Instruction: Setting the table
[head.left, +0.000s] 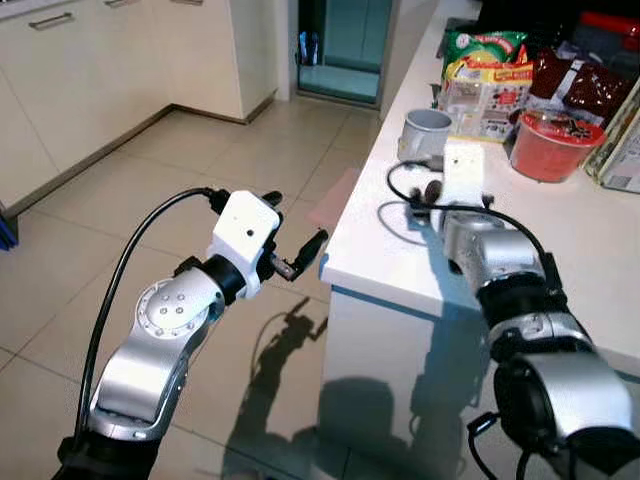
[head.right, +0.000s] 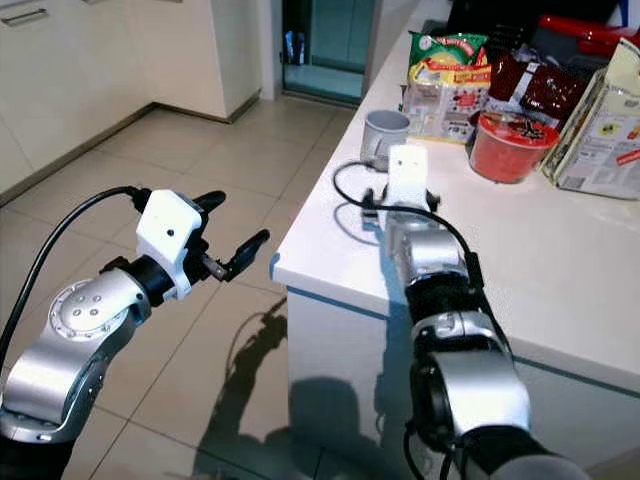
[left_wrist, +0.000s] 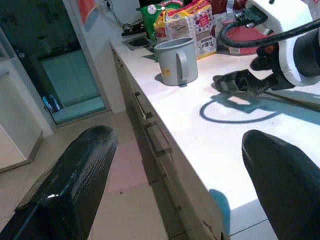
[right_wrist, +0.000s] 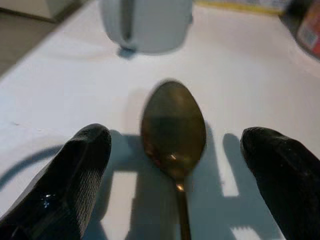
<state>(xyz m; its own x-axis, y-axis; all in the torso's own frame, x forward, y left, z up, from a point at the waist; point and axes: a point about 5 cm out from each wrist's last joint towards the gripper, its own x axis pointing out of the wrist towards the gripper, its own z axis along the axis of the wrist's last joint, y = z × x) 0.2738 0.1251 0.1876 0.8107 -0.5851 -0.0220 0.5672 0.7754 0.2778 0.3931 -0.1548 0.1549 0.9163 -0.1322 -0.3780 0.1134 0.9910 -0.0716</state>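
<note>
Right gripper (right_wrist: 175, 175) released, fingers spread wide over the white counter (head.left: 600, 260). Spoon (right_wrist: 173, 131) flat between them, bowl toward the grey mug (right_wrist: 146, 22) farther on, handle running back under the wrist. Left gripper (head.left: 300, 255) open too, off the counter's left edge, farther away.

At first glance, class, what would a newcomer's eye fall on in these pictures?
A brown spoon lies on the white counter, between the open fingers of the right gripper, just short of a grey mug. Behind stands a red bowl. The left gripper hangs open over the tiled floor.
</note>
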